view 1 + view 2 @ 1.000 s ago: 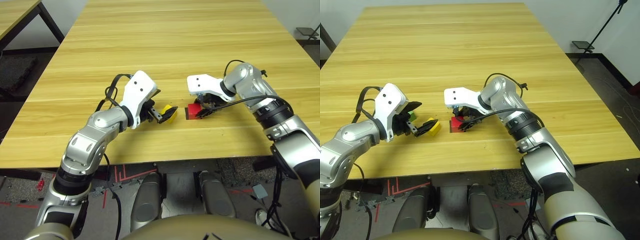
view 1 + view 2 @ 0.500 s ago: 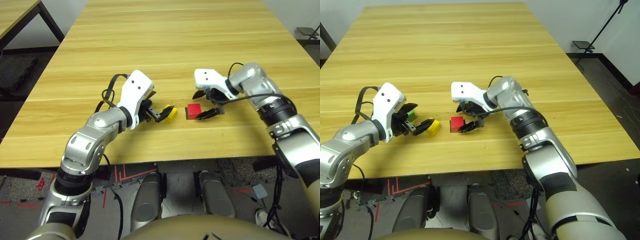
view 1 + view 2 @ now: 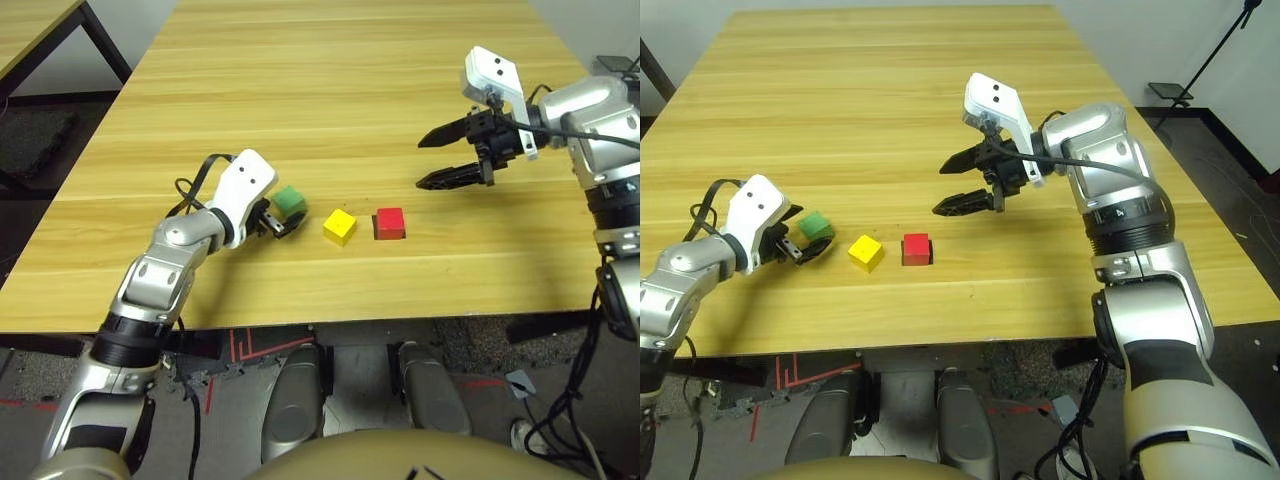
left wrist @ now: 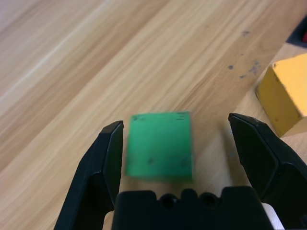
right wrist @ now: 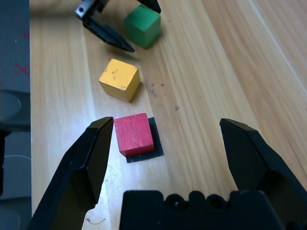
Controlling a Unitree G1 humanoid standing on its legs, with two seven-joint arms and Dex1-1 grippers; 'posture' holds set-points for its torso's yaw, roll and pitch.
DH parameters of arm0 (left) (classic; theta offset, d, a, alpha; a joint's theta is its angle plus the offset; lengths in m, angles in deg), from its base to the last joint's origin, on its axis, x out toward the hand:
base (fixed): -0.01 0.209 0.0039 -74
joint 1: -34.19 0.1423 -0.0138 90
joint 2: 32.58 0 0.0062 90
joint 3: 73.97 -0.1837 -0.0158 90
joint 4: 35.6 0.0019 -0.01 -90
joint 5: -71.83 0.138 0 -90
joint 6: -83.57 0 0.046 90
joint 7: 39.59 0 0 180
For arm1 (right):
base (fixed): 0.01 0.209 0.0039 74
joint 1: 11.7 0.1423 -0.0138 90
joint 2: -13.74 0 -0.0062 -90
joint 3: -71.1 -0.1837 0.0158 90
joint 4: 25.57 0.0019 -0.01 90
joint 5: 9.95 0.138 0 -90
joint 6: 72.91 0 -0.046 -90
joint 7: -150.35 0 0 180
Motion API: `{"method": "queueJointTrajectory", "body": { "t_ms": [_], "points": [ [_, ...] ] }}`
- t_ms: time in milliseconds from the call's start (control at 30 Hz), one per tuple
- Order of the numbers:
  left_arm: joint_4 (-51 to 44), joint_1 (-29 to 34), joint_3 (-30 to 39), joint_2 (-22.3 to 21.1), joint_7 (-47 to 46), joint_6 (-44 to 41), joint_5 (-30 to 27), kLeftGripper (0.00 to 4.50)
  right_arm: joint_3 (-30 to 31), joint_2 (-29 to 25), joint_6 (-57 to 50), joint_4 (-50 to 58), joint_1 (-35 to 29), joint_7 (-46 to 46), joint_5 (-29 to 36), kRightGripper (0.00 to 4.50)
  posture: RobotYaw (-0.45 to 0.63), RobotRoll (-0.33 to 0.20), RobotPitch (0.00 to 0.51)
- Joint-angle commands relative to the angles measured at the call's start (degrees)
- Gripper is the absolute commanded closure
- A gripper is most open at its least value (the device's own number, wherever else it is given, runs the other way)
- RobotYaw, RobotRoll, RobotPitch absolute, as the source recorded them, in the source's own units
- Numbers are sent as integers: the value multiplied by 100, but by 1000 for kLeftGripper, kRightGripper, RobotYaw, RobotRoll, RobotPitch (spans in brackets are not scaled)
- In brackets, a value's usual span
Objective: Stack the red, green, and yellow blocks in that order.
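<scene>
Between open left pincer fingers: green block.

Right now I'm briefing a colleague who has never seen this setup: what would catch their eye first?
Three small cubes lie in a row near the table's front edge: green block, yellow block, and red block on a black patch. The left gripper is open around the green block, and the right gripper hangs open above the table.

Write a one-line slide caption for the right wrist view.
Open right gripper above the red block on its black patch, yellow block and green block beyond.
</scene>
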Motion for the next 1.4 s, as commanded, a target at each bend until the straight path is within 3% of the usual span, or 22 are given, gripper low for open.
{"method": "queueJointTrajectory", "body": {
  "t_ms": [33,133,267,333,567,767,867,1000,1400],
  "points": [
    [401,-113,-60,210,69,102,69,0,-112,-143,-171,244,-98,151,213,27,278,-189,78],
    [525,-187,-13,297,73,73,108,583,-121,-221,-229,280,-134,267,279,0,272,-188,78],
    [470,-274,98,294,108,-189,40,2053,-126,-274,-225,291,-179,344,326,0,270,-185,80],
    [349,-347,154,233,129,-323,18,2361,-125,-282,-248,295,-185,390,364,0,271,-183,81],
    [-722,-894,319,24,346,-1332,-373,2360,-86,-348,-145,198,-258,465,444,0,290,-172,80],
    [-1353,-1641,-268,155,1276,-1755,-1021,2361,-82,-325,-96,172,-445,486,493,0,296,-158,82],
    [-1011,-1872,-819,245,1987,-1403,-1045,2361,-88,-313,-51,162,-500,504,490,0,281,-154,82],
    [145,-2222,-1296,614,2862,-246,-791,2361,-169,-322,-163,287,-595,622,542,0,237,-149,75],
    [3178,-3356,-1446,1788,3353,1247,-61,2361,-579,-897,-610,927,-1236,840,977,0,111,-144,67]
  ]
}}
